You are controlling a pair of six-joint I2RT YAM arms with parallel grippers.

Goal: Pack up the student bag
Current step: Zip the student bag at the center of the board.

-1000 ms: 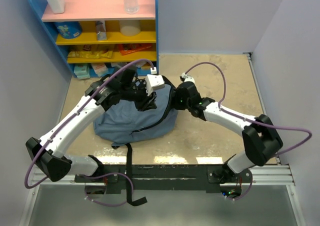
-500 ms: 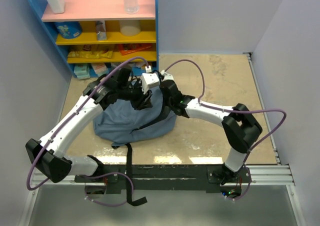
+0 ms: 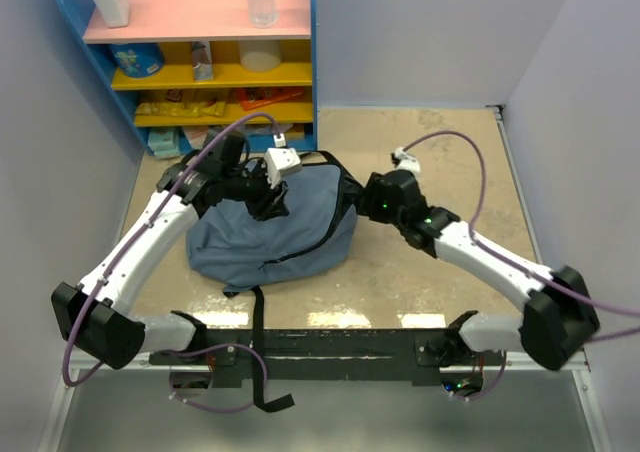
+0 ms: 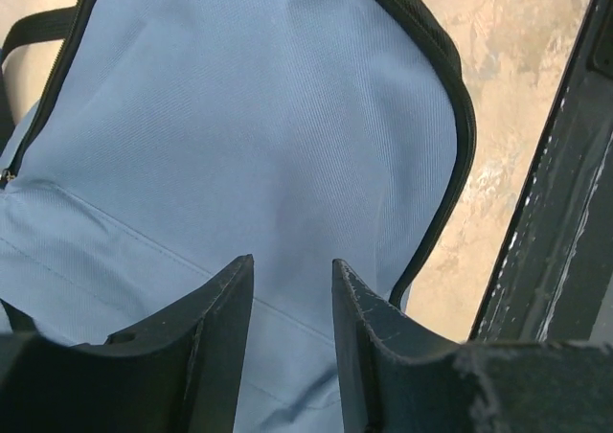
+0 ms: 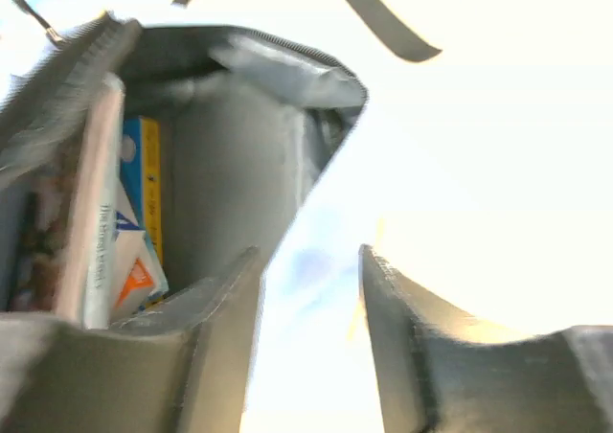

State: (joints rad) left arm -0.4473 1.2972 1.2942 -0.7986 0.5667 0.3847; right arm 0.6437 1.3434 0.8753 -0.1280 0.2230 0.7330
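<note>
Top view: student bag lies on the surface, left of middle, close to the shelf at the far-left corner. Left tool is over the bag's middle. Right tool is just beside its right side.

Left wrist: left tool partly open, nothing between the fingers, blue fabric and black zipper below.

Right wrist: right tool partly open, empty, facing the bag's open mouth. Grey lining, printed packets inside. Rest overexposed.

Beige marbled tabletop is boxed in by pale lavender walls; blue shelf unit is parked back-left.
</note>
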